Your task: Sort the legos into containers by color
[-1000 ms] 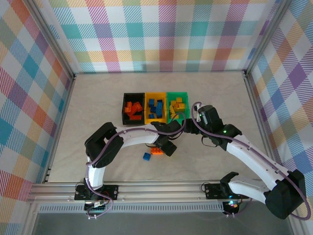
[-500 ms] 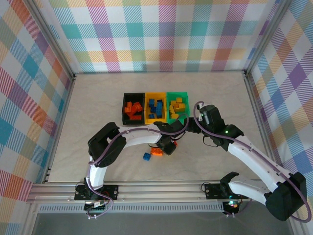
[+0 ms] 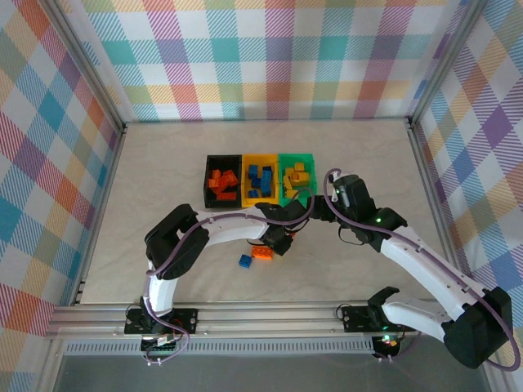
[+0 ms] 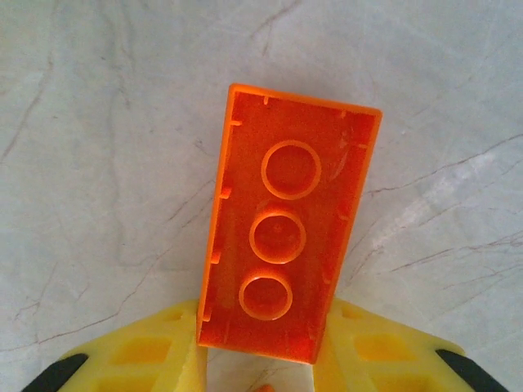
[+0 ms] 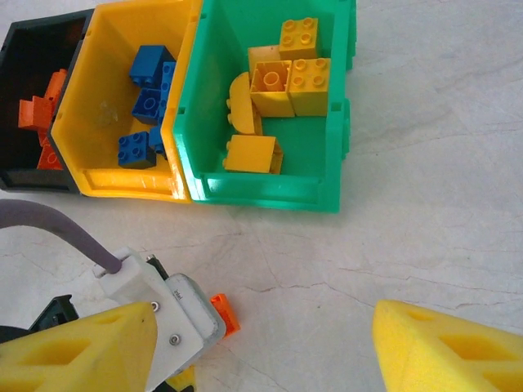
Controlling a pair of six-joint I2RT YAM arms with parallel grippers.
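Left gripper (image 4: 260,363) is pinched on one end of an orange brick (image 4: 282,237), hollow side facing the camera, low over the table (image 4: 98,122) near the bins (image 3: 279,175). It's light, rigid, slick plastic, so squeezing its long flat sides seems right. Right gripper (image 5: 265,335) gapes empty nearby
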